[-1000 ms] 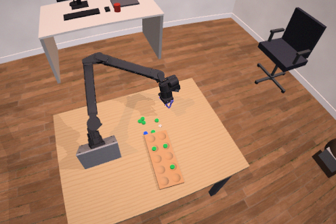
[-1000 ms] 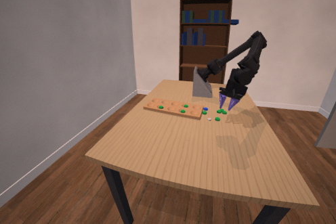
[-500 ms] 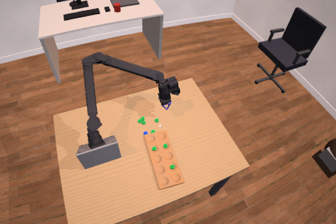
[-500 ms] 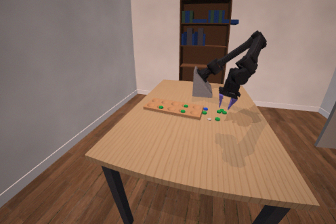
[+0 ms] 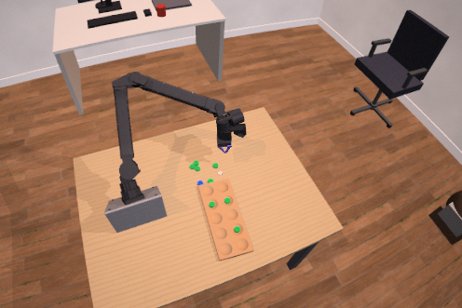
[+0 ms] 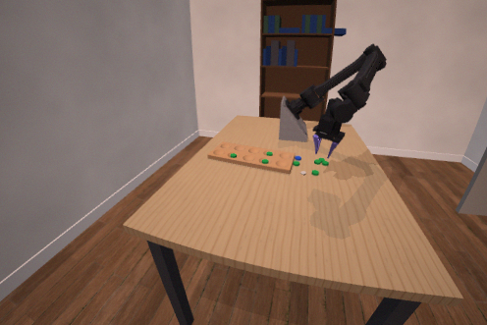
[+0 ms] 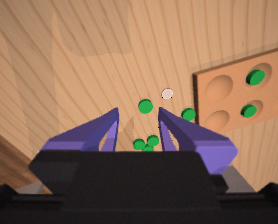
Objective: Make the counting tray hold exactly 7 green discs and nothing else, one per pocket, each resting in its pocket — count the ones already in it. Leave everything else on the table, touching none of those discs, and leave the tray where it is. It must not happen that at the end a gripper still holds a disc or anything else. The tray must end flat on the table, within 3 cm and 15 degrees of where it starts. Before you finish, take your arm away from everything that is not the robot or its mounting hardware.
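Dark grey metal forms the jointed arm (image 5: pixel 123 124) (image 6: pixel 363 86), whose base stands at the left of the tabletop (image 5: pixel 279 198) (image 6: pixel 245 219) (image 7: pixel 90 90) in the top view. Rightward, near the centre of that frame, lies a cluster of three loose green discs (image 5: pixel 197 168) (image 6: pixel 321 160) (image 7: pixel 139 144), then a blue disc (image 5: pixel 200 182) (image 6: pixel 297 158) and, just beside the tray's upper end, a fourth loose green disc (image 5: pixel 210 180) (image 6: pixel 297 163) (image 7: pixel 188 114). Farther up and right lies a fifth loose green disc (image 5: pixel 215 166) (image 6: pixel 315 173) (image 7: pixel 145 106), with a small white piece (image 5: pixel 220 173) (image 6: pixel 303 173) (image 7: pixel 167 94) near it. Above these hangs the pincer (image 5: pixel 224 149) (image 6: pixel 322 156) (image 7: pixel 138 112), its violet fingers released and parted about halfway, grasping nothing and touching none of the pieces. The counting tray (image 5: pixel 224 223) (image 6: pixel 245 163) (image 7: pixel 235 100), orange-brown and flat, extends through the lower centre; it has ten round pockets in two columns of five. Three seated green discs (image 5: pixel 211 204) (image 6: pixel 265 161) (image 7: pixel 248 111) occupy separate pockets: both of the second row from the upper end, and the right-hand one of the fourth.
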### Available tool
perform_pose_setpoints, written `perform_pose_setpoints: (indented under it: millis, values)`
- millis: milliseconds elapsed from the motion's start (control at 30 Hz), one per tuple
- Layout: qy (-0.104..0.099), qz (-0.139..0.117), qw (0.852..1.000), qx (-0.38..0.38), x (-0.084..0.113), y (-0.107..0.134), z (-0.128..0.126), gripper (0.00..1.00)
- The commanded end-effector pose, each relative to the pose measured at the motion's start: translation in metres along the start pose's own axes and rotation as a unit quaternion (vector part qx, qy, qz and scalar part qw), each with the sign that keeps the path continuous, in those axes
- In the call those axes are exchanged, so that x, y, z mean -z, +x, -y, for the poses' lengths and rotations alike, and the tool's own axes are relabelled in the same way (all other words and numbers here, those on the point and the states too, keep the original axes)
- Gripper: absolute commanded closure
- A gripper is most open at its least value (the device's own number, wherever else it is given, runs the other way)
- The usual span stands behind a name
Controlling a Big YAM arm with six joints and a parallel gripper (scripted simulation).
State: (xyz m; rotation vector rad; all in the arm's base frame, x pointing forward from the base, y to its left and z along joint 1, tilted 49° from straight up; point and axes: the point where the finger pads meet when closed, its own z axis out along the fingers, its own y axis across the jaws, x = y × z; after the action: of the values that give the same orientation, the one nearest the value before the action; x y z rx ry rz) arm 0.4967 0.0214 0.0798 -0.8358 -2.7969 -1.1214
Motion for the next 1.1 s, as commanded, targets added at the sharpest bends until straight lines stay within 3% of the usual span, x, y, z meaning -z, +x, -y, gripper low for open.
perform_pose_setpoints:
  millis: [0,100,133,233,267,367,400,467,500,633,667,733,767,833,867,900,933,967,1067]
  values:
    - [-0.009,0.011,0.997,-0.070,0.019,-0.001,0.004,0.56]
    - [-0.009,0.017,0.998,-0.059,0.014,-0.007,0.001,0.56]
    - [-0.013,0.002,0.993,-0.115,0.017,0.003,0.008,0.56]
    - [-0.015,0.009,0.995,-0.102,0.016,-0.002,0.000,0.56]
    - [-0.016,-0.005,0.987,-0.158,0.017,0.008,0.010,0.56]
    - [-0.018,0.002,0.989,-0.147,0.016,0.003,0.006,0.56]
    - [-0.019,-0.012,0.980,-0.198,0.017,0.012,0.012,0.56]
    - [-0.020,-0.008,0.982,-0.189,0.015,0.010,0.010,0.56]
    - [-0.021,-0.020,0.972,-0.235,0.016,0.016,0.014,0.56]
    - [-0.022,-0.015,0.974,-0.225,0.014,0.014,0.011,0.56]
    - [-0.023,-0.026,0.962,-0.270,0.016,0.020,0.016,0.56]
    - [-0.027,-0.017,0.966,-0.258,0.018,0.013,0.010,0.56]
    - [-0.024,-0.033,0.953,-0.301,0.015,0.023,0.018,0.56]
    - [-0.025,-0.029,0.955,-0.294,0.013,0.022,0.016,0.56]
    - [-0.025,-0.039,0.943,-0.330,0.015,0.026,0.019,0.56]
    - [-0.025,-0.038,0.944,-0.326,0.013,0.027,0.018,0.56]
    - [-0.026,-0.044,0.933,-0.355,0.015,0.029,0.021,0.56]
    - [-0.028,-0.041,0.935,-0.351,0.014,0.027,0.020,0.56]
    - [-0.027,-0.052,0.917,-0.396,0.014,0.033,0.023,0.56]
